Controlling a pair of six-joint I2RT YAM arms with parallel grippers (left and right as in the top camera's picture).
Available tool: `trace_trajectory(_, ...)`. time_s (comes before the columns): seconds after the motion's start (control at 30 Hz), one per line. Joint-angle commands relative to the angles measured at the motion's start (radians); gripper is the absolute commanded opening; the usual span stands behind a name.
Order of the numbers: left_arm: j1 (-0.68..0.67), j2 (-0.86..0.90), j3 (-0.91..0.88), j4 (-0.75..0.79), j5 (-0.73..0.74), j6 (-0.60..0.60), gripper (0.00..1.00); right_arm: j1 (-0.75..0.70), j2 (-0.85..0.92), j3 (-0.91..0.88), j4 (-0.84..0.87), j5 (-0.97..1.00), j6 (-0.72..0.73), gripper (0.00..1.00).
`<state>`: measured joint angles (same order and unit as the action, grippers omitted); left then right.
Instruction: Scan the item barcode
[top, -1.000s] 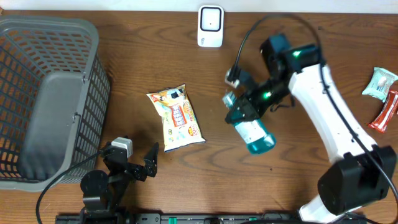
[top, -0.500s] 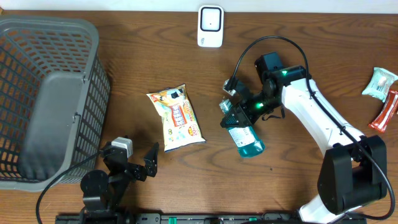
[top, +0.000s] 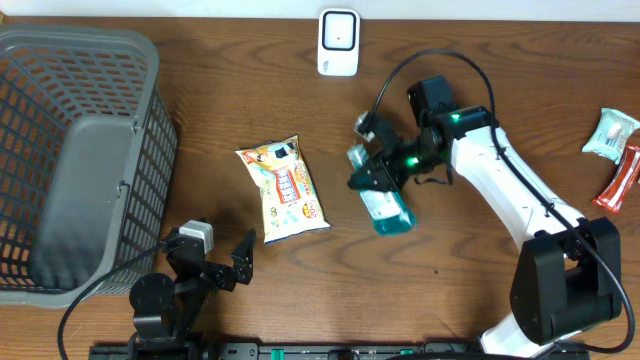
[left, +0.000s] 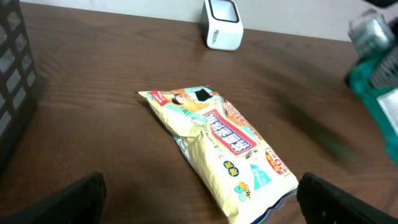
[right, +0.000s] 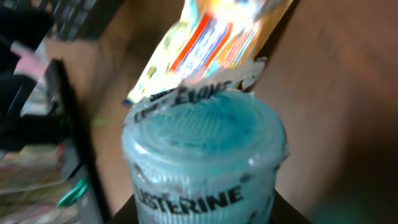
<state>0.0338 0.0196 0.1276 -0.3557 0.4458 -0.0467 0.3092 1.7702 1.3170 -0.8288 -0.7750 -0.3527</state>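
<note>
Teal mouthwash fills the Listerine bottle (top: 392, 214), clamped near its cap by the right gripper (top: 381, 172) just right of a snack packet (top: 283, 188). The bottle lies diagonally, cap toward the scanner (top: 339, 42). The left gripper (top: 220, 260) gapes wide, unladen, beside a grey basket (top: 60, 60).

Overhead, the right gripper (top: 376, 178) covers part of the mouthwash bottle (top: 390, 212), but its cap can be made out. In the left wrist view the bottle is a teal smear cut off by the right edge. In the right wrist view it is blurred, and the bottom edge cuts off its near part. The basket (top: 70, 150) runs off the left edge. The snack bag (top: 283, 188) has print too small to read.
</note>
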Motion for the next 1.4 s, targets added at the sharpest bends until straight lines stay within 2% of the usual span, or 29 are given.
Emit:
trace_trajectory(0.0, 0.002, -0.002, -0.014, -0.017, -0.002, 0.016, 0.98, 0.01, -0.016, 0.033, 0.061, 0.052, 0.13, 0.11)
trace_trajectory(0.27, 0.002, -0.002, -0.014, -0.017, -0.001, 0.016, 0.98, 0.102, -0.016, 0.161, 0.111, 0.444, 0.153, 0.28)
trace_trajectory(0.43, 0.002, -0.002, -0.014, -0.017, -0.001, 0.016, 0.98, 0.192, 0.0, 0.168, 0.221, 0.753, 0.118, 0.29)
trace_trajectory(0.57, 0.002, -0.002, -0.014, -0.017, -0.001, 0.016, 0.98, 0.232, 0.051, 0.17, 0.324, 0.94, 0.068, 0.27)
trace_trajectory(0.67, 0.002, -0.002, -0.014, -0.017, -0.001, 0.016, 0.98, 0.243, 0.103, 0.194, 0.407, 1.069, 0.024, 0.3)
trace_trajectory(0.87, 0.002, -0.002, -0.014, -0.017, -0.001, 0.016, 0.98, 0.241, 0.269, 0.376, 0.471, 1.236, -0.14, 0.34)
trace_trajectory(1.0, 0.002, -0.002, -0.014, -0.017, -0.001, 0.016, 0.98, 0.242, 0.431, 0.557, 0.55, 1.393, -0.27, 0.34)
trace_trajectory(1.2, 0.002, -0.002, -0.014, -0.017, -0.001, 0.016, 0.98, 0.242, 0.665, 0.837, 0.641, 1.527, -0.483, 0.29)
trace_trajectory(1.37, 0.002, -0.002, -0.014, -0.017, -0.001, 0.016, 0.98, 0.242, 0.82, 0.972, 0.874, 1.587, -0.65, 0.26)
